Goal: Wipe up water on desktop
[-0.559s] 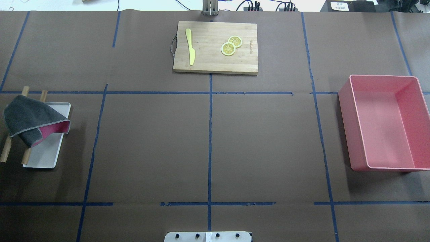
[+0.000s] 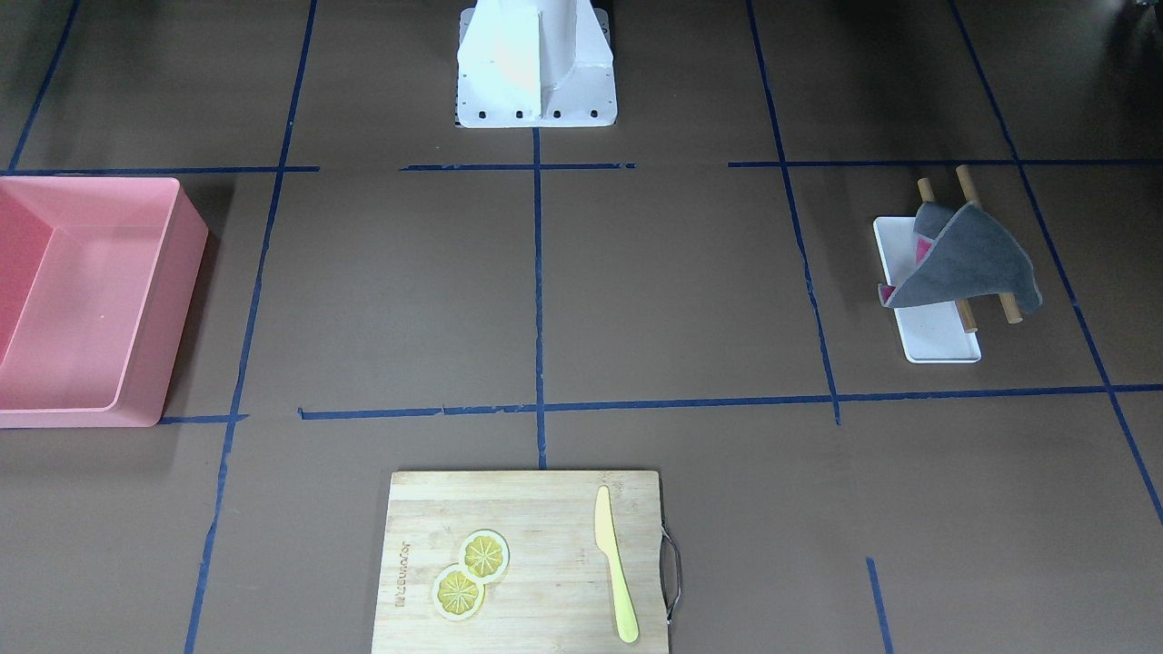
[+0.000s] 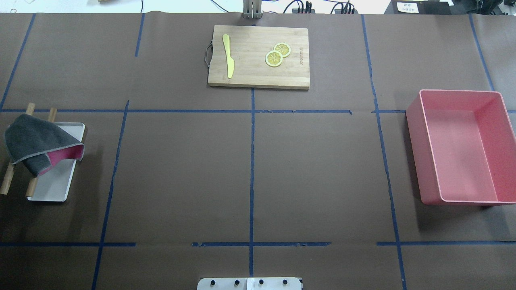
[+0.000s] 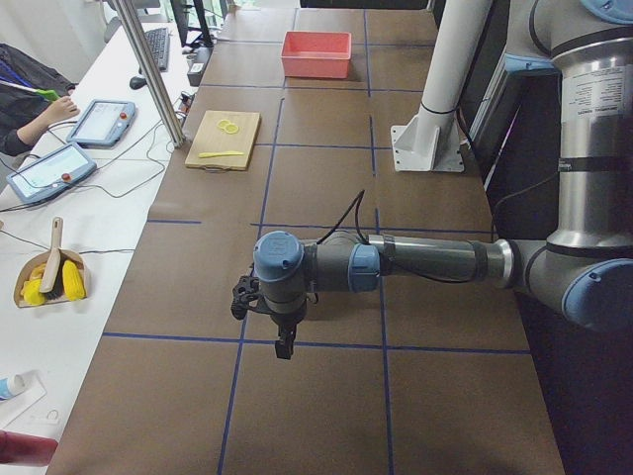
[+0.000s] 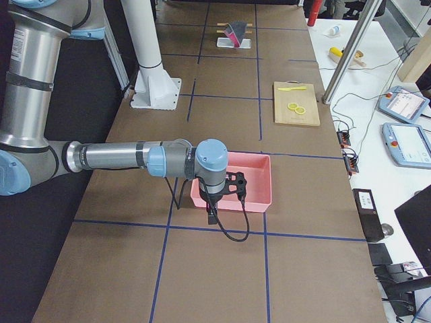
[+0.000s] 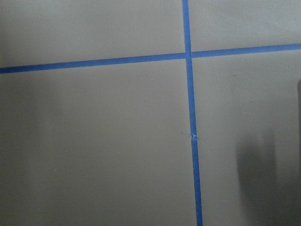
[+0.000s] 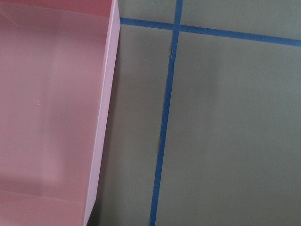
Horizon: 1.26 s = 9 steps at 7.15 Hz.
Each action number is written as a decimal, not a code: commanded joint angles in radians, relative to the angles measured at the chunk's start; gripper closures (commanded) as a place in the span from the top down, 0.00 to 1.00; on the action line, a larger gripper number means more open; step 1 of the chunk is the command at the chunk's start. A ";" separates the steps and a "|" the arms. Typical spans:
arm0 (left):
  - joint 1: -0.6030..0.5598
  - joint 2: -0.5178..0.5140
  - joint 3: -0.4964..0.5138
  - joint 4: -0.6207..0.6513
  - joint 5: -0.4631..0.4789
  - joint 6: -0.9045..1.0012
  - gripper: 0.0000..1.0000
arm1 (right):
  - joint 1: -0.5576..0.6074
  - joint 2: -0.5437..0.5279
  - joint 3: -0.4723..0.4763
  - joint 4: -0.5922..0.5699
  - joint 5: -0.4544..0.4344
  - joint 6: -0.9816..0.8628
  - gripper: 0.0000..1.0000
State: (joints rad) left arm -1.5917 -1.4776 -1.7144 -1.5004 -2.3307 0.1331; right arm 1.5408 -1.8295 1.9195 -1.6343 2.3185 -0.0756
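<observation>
The desktop (image 3: 181, 177) is a matte brown surface crossed by dark-blue tape lines; I see no water on it. A grey cloth with a pink underside (image 3: 32, 141) hangs over two wooden rods (image 3: 7, 183) above a white tray (image 3: 54, 185) at the far left. My left gripper (image 4: 285, 346) shows only in the exterior left view, pointing down above the desktop, and I cannot tell whether it is open or shut. My right gripper (image 5: 211, 217) shows only in the exterior right view, beside the pink bin (image 5: 252, 182), and I cannot tell its state either.
The pink bin (image 3: 417, 161) stands at the right, with nothing in it. A wooden cutting board (image 3: 250, 72) at the far middle holds a yellow knife (image 3: 228, 54) and two lemon slices (image 3: 274, 59). The robot's white base (image 2: 536, 64) is at the near middle.
</observation>
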 commanded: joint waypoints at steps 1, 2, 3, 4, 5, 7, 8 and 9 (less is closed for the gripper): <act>0.018 -0.041 0.013 -0.026 -0.001 -0.009 1.00 | -0.022 0.027 0.012 0.001 0.008 0.054 1.00; 0.021 -0.067 0.022 -0.100 0.001 -0.010 1.00 | -0.046 0.042 0.027 0.001 0.015 0.104 1.00; 0.024 -0.088 0.032 -0.115 -0.009 -0.012 1.00 | -0.092 0.047 0.059 0.001 0.015 0.172 1.00; 0.024 -0.080 0.024 -0.127 -0.009 -0.009 1.00 | -0.141 0.073 0.091 0.001 0.013 0.269 1.00; 0.036 -0.082 0.009 -0.142 -0.012 -0.012 1.00 | -0.177 0.078 0.117 0.002 0.013 0.327 1.00; 0.126 -0.087 -0.025 -0.168 -0.096 -0.230 1.00 | -0.199 0.078 0.124 0.037 0.013 0.367 1.00; 0.206 -0.081 -0.077 -0.226 -0.087 -0.429 1.00 | -0.200 0.078 0.124 0.040 0.013 0.367 1.00; 0.254 -0.079 -0.080 -0.286 -0.087 -0.543 1.00 | -0.200 0.078 0.122 0.040 0.013 0.366 1.00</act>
State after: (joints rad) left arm -1.4052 -1.5594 -1.7720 -1.7213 -2.4159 -0.2428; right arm 1.3431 -1.7521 2.0420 -1.5980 2.3317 0.2868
